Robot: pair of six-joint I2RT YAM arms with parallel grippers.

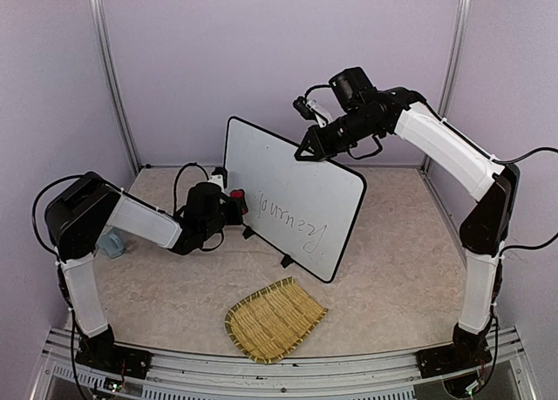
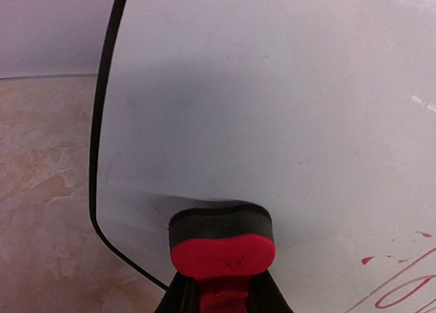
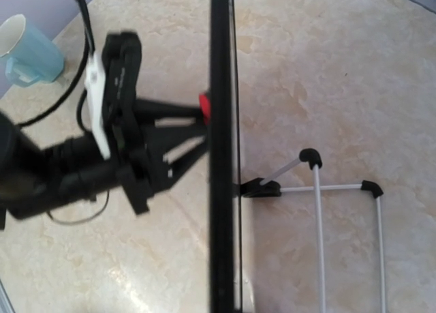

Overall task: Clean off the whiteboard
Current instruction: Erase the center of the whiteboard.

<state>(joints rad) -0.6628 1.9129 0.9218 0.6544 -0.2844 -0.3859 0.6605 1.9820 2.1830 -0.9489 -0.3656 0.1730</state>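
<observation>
Standing upright mid-table (image 1: 397, 282), the whiteboard (image 1: 301, 186) is steadied at its top rim by the right gripper (image 1: 305, 152), jaws closed on it, so that it is not tipped by pressure; an eraser (image 2: 221, 241) is clamped in the left gripper (image 1: 230, 206) and pressed to the bare face, beside the writing (image 1: 293, 220) to be wiped.

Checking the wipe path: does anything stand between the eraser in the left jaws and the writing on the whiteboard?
Nothing visible does. The eraser rests against the whiteboard, and only bare board lies between it and the writing to its right.
</observation>
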